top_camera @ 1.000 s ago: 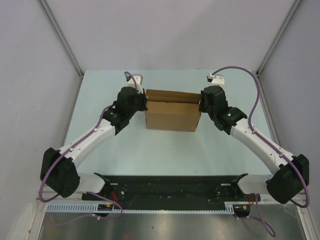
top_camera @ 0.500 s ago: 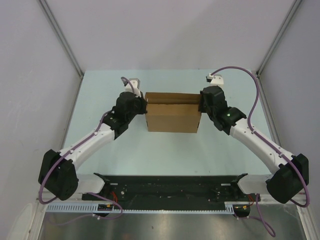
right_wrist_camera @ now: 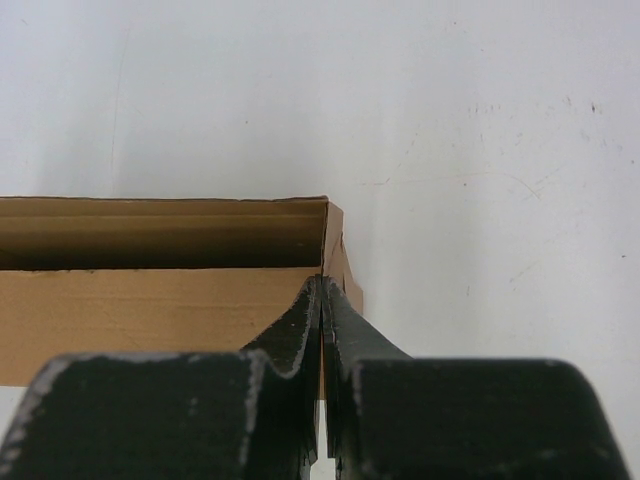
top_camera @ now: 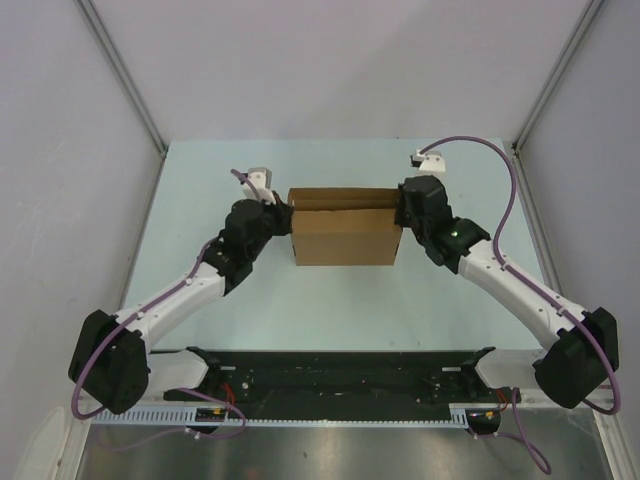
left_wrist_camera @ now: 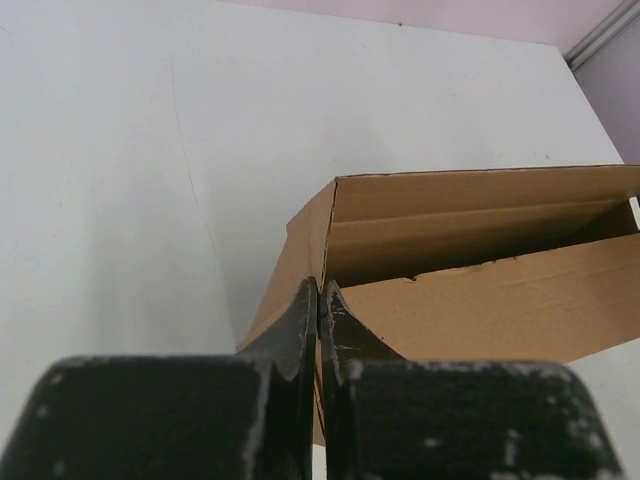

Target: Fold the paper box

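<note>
My left gripper (left_wrist_camera: 319, 288) & right gripper (right_wrist_camera: 322, 283) both clamp paper box (top_camera: 345, 238) end walls, prob keeping it square for lid fold

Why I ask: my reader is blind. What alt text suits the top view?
A brown box, with a gap along its far top edge, sits on a pale table between two white-and-black robot arms. The left end effector and right end effector meet its left and right ends, each shut on a side wall.
</note>
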`<act>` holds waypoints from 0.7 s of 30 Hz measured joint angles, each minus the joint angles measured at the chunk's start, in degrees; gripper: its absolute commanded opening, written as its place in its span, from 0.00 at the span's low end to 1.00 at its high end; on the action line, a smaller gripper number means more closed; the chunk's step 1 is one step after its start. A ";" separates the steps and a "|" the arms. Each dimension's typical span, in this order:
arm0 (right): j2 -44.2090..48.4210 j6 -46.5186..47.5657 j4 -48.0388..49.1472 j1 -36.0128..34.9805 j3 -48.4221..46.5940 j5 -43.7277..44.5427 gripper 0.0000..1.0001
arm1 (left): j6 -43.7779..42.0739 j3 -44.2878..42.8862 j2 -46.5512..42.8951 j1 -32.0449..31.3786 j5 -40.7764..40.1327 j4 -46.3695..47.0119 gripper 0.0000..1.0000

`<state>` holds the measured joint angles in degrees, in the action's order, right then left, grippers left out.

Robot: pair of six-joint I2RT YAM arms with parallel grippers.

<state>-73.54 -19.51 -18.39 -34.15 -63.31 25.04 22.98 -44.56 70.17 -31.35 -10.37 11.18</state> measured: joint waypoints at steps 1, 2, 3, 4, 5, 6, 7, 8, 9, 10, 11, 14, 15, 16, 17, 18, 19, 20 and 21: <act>0.11 -0.02 0.26 -0.04 0.22 0.02 0.00 | 0.04 0.17 0.00 -0.02 -0.04 0.31 0.00; 0.26 -0.07 0.52 -0.11 0.50 0.07 0.00 | 0.11 0.37 -0.07 -0.11 -0.15 0.61 0.00; 0.48 -0.15 0.79 -0.20 0.85 0.11 0.00 | 0.17 0.68 -0.13 -0.20 -0.37 1.07 0.00; 0.72 -0.22 1.07 -0.28 1.20 0.15 0.00 | 0.22 0.94 -0.22 -0.39 -0.59 1.44 0.00; 1.03 -0.31 1.40 -0.37 1.62 0.17 0.00 | 0.42 1.20 -0.35 -0.57 -0.94 1.75 0.00; 1.33 -0.39 1.68 -0.42 2.12 0.20 0.00 | 0.57 1.55 -0.52 -0.79 -1.29 2.12 0.00; 1.62 -0.44 2.03 -0.52 2.58 0.22 0.00 | 0.61 1.86 -0.70 -0.98 -1.55 2.49 0.00; 1.97 -0.52 2.34 -0.63 3.06 0.24 0.00 | 0.70 2.21 -0.87 -1.25 -1.84 2.91 0.00; 2.38 -0.66 2.84 -0.76 3.74 0.24 0.00 | 0.85 2.64 -1.07 -1.51 -2.21 3.39 0.00; 2.82 -0.94 3.19 -0.92 4.37 0.22 0.00 | 1.01 2.95 -1.20 -1.77 -2.62 3.76 0.00; 3.13 -1.18 3.48 -1.05 4.83 0.24 0.00 | 1.05 3.15 -1.31 -2.03 -3.02 4.00 0.00; 4.17 -1.77 4.15 -1.68 6.73 0.22 0.00 | 1.25 3.87 -1.64 -2.95 -4.15 4.81 0.00; 4.39 -1.90 4.17 -1.95 7.26 0.26 0.00 | 1.44 4.11 -1.77 -3.32 -4.48 5.07 0.00; 4.50 -2.01 4.20 -2.14 7.63 0.31 0.00 | 1.55 4.37 -1.92 -3.56 -4.70 5.29 0.00; 4.61 -2.21 4.42 -2.38 8.11 0.48 0.00 | 1.66 4.63 -2.12 -3.80 -4.98 5.44 0.00; 4.76 -2.54 4.66 -2.56 8.57 0.63 0.00 | 1.68 4.92 -2.38 -4.04 -5.22 5.57 0.00; 4.85 -2.60 4.72 -2.62 8.79 0.66 0.00 | 1.79 5.16 -2.58 -4.17 -5.42 5.73 0.00; 4.98 -2.80 4.83 -2.67 9.01 0.68 0.00 | 2.01 5.40 -2.80 -4.28 -5.55 5.86 0.00; 5.05 -2.86 4.87 -2.69 9.11 0.68 0.00 | 2.05 5.60 -3.02 -4.37 -5.68 5.88 0.00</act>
<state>-68.49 -22.37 -13.52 -36.84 -54.19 25.71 25.04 -38.96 67.16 -35.73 -16.05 17.06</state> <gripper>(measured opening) 0.009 0.008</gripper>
